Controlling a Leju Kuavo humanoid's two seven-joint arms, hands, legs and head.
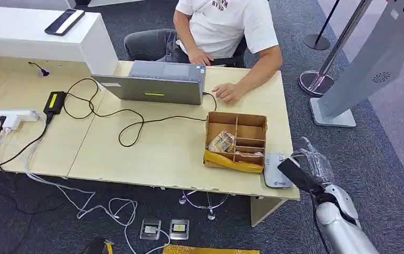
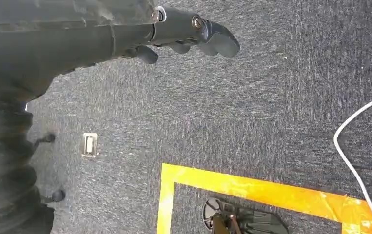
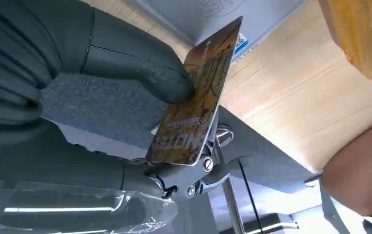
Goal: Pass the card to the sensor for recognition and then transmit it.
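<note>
My right hand (image 1: 310, 168) hovers at the table's near right corner, just right of the flat grey sensor pad (image 1: 275, 170). Between thumb (image 3: 140, 61) and fingers it pinches a brown-gold card (image 3: 196, 100); in the head view that card (image 1: 294, 172) shows only as a thin pale edge by the fingers, close above the pad's edge. The sensor pad (image 3: 223, 14) lies beyond the card's tip in the right wrist view. My left hand (image 2: 184, 34) hangs over the carpet, fingers open, holding nothing.
A cardboard divider box (image 1: 236, 141) with yellow packets sits left of the pad. A person (image 1: 223, 32) sits behind a laptop (image 1: 154, 82), one hand (image 1: 226, 91) on the table. Cables (image 1: 109, 114) cross the desk. A grey kiosk stand (image 1: 364, 69) rises at right.
</note>
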